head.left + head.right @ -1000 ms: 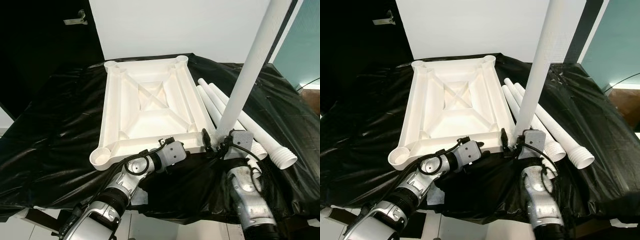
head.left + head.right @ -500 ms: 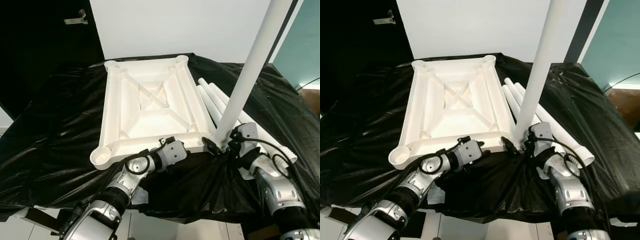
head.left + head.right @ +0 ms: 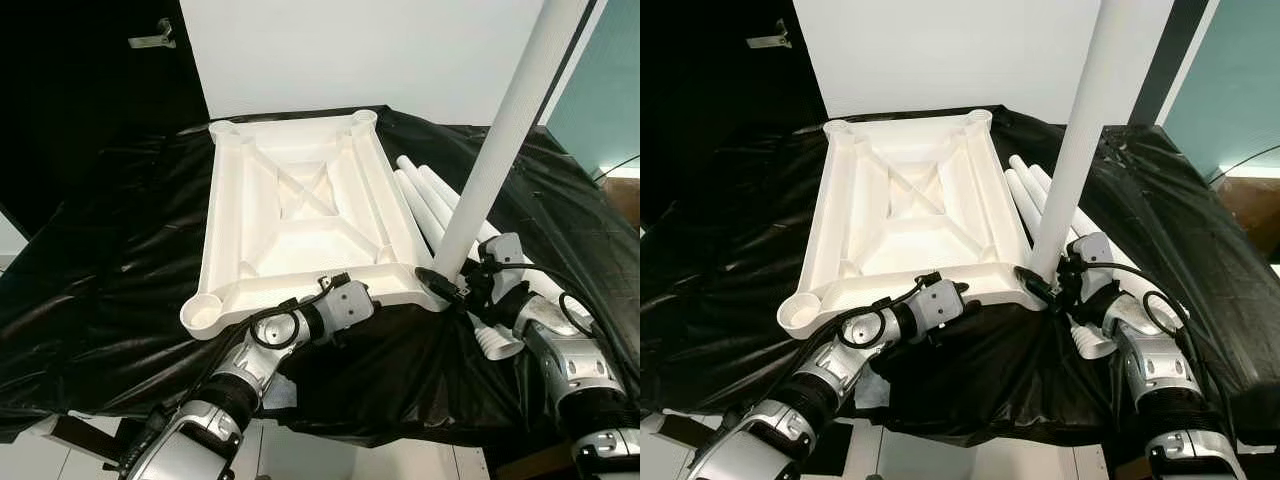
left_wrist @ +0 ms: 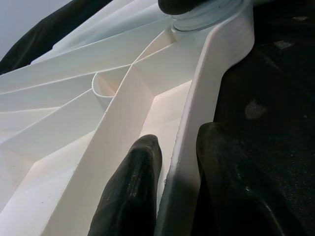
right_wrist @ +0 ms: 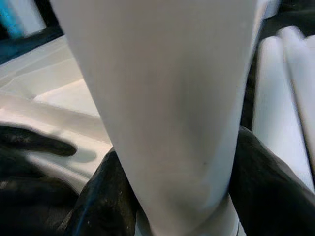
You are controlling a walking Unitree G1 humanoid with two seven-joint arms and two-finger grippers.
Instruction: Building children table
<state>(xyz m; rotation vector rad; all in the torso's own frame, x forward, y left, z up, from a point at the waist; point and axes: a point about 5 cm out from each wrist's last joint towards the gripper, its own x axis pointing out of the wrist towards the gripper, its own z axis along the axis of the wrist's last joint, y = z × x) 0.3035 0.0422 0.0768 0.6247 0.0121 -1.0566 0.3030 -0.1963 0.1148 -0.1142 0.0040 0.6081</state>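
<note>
The upright table leg (image 3: 505, 140) was cut off by the top edge of the head views, so its upper end was out of sight. Its lower end was covered by the right gripper (image 3: 462, 287), and the corner socket under it was hidden too. In the right wrist view the leg was very close and blurred. The left gripper (image 3: 338, 312) was mostly behind its own wrist housing in the head views. The loose legs (image 3: 430, 200) lay partly behind the upright one, so their number was not certain.
</note>
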